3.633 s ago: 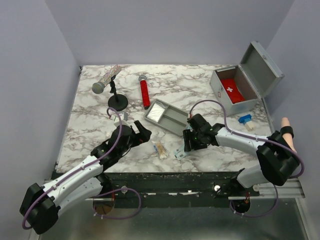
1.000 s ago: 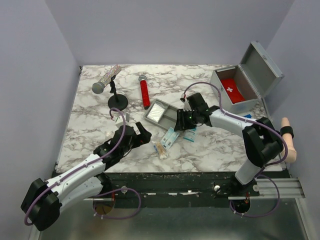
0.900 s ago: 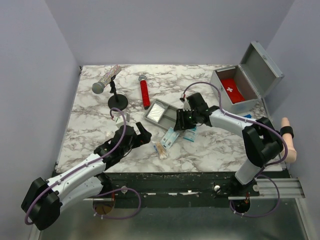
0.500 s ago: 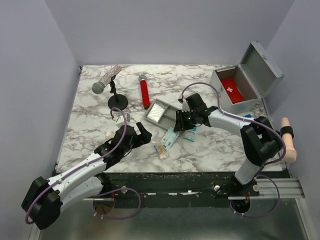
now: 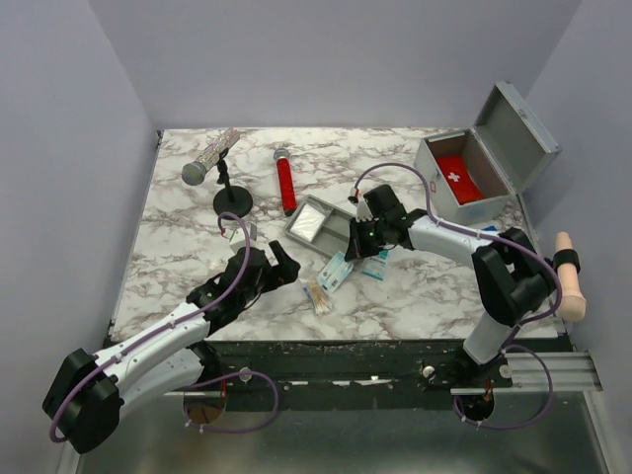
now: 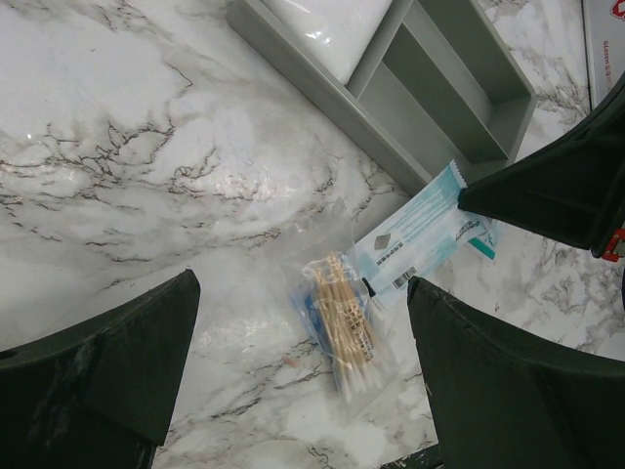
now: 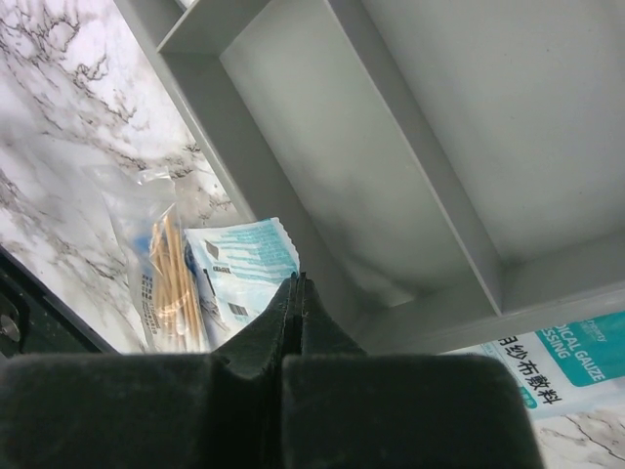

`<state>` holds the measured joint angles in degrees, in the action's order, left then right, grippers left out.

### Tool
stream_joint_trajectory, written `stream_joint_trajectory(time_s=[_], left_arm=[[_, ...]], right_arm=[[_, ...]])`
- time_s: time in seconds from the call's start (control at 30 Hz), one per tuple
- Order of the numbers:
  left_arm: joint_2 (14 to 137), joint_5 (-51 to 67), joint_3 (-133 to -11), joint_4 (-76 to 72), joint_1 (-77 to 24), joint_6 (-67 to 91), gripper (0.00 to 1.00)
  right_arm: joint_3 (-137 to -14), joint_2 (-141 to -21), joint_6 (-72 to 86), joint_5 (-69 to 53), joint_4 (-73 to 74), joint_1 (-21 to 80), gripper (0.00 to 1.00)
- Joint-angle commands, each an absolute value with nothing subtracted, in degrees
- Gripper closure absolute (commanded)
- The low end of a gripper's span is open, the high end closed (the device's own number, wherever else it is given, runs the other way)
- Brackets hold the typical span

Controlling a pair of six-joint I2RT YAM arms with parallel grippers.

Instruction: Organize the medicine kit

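- White-shelled left arm with rounded black joints and base.
- White-shelled right arm, built alike.
- Thin purple cable looping loosely along each arm.
- Matte, dark wedge-shaped fingers, faintly smudged.

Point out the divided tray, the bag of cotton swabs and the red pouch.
divided tray [image 6: 435, 103]: left wrist view, bare floor of a compartment.
bag of cotton swabs [image 6: 344, 311]: left wrist view, the sticks inside.
red pouch [image 5: 455, 178]: top view, its white cross.
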<state>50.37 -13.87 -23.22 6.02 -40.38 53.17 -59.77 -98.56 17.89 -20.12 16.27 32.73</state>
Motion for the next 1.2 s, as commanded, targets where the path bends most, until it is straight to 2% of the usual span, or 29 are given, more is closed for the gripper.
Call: stream_joint_trajectory(time_s=[0.0,0.4,0.6,1.07,1.17], left_arm=[[50.0,-13.0,-23.1,5.3,-40.7,53.0,0.02],[49.3,-13.1,-23.1,5.7,-40.7,53.0,0.02],[48.7,-13.4,-23.0,5.9,-40.7,53.0,0.02],[47.9,-14.4,-24.1,6.5,-40.7,51.9,0.02],[47.7,-14.7,-24.2,6.8,-40.6,51.8,0.02]], right_arm=[[-61.1,-96.7,17.3,-19.1,18.2,32.9,0.99],[-64.0,-89.5,22.4,-15.4,18.9,32.6,0.99],[-60.0,-86.0,33.5,-13.2,10.5,29.5,0.99],[-49.3,-85.6,51.5,2.3,-14.9,26.3,0.99],[-51.2,-87.9,51.8,2.7,-12.3,26.3,0.99]])
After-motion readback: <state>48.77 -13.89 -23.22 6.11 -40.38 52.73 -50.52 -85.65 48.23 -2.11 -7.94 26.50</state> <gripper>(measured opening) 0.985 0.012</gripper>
